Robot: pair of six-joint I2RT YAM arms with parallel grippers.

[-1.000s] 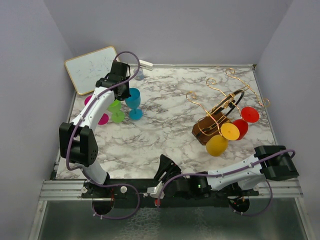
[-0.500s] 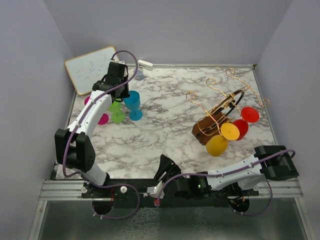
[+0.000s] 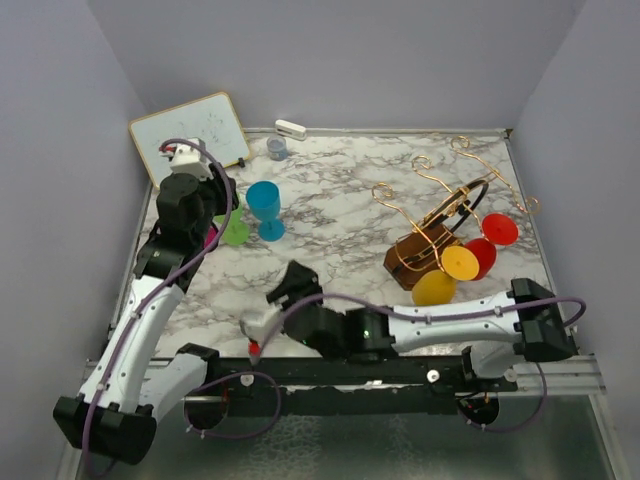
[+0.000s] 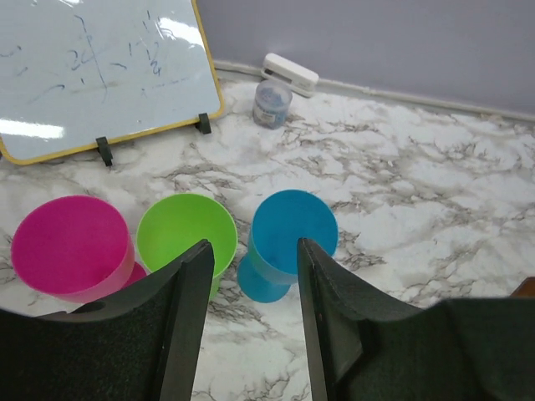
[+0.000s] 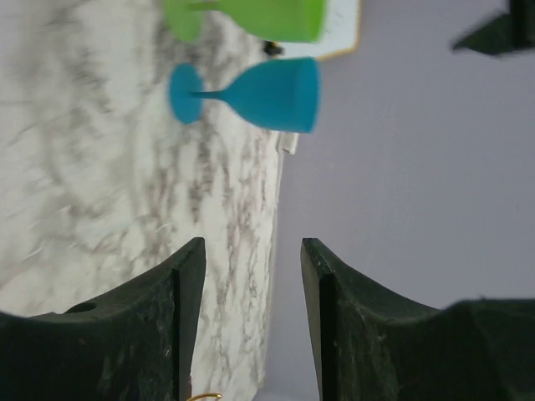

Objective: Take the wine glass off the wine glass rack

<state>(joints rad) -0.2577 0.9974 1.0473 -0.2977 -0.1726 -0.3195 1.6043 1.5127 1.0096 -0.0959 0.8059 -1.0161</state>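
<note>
My left gripper (image 4: pixel 251 326) stands part open, nothing between its jaws, pointed toward the blue glass (image 4: pixel 292 230). A green glass (image 4: pixel 185 230) and a pink glass (image 4: pixel 71 246) stand upright beside it; this view looks into all three bowls and shows their coloured insides. My right gripper (image 5: pixel 249 326) is likewise part open and holds nothing. Only the top view shows the whole rack (image 3: pixel 420 255), on the right of the table (image 3: pixel 340 200), with yellow glasses (image 3: pixel 434 288) and red glasses (image 3: pixel 500 229) at it, well apart from both grippers.
</note>
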